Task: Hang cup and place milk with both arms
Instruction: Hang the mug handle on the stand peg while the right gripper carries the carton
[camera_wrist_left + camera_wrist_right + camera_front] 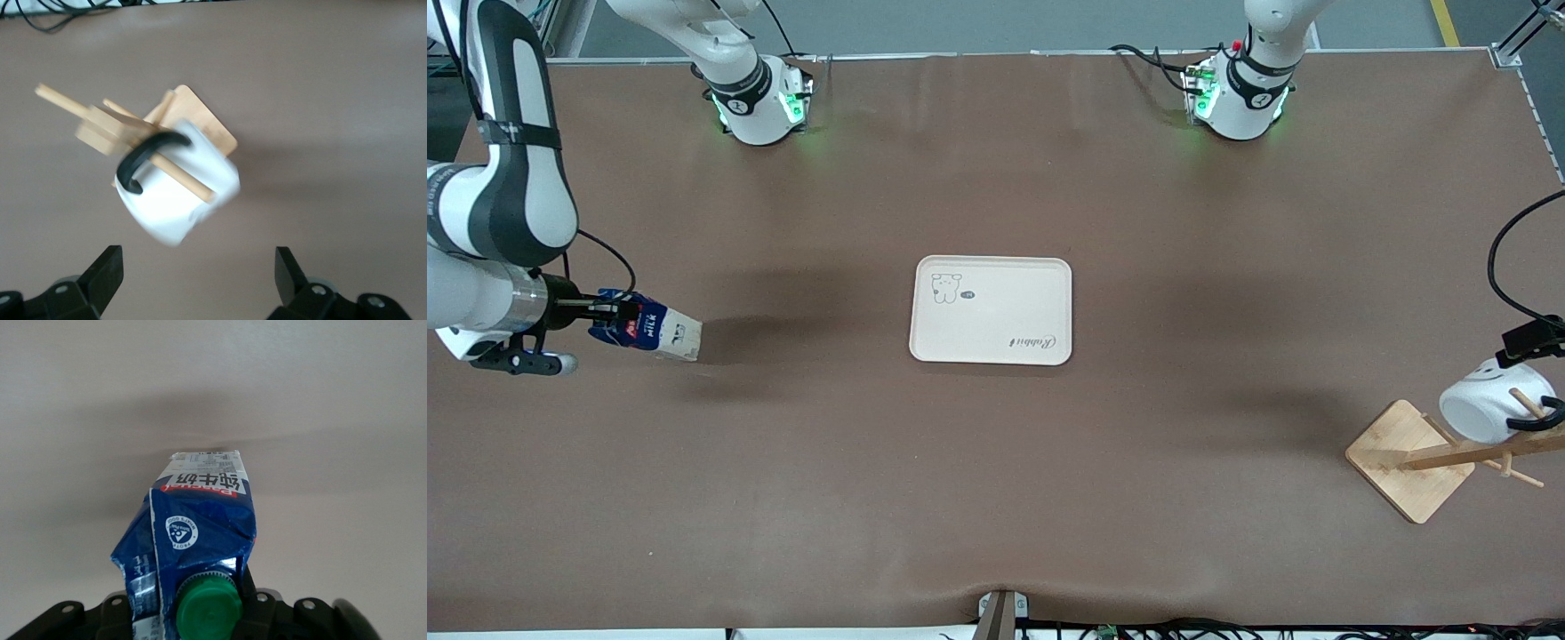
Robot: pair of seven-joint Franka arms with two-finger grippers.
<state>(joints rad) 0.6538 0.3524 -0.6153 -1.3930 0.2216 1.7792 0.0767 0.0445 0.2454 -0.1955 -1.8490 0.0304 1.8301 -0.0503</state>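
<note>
1. One cup [1485, 402] was in view, at the right edge of the front view.
2. One milk [649, 328] carton showed at the left of the front view.
3. One wooden rack [1436, 458] stood at the lower right of the front view, with one square base.
4. One white tray [991, 310] lay at the centre of the front view.
5. Two arms were there, with two green-lit bases along the top edge of the front view.
6. Two grippers were counted: the left gripper [199, 280] low in the left wrist view, and the right gripper [609, 310] at the left of the front view.
7. One brown table [996, 498] filled the frame.
</note>
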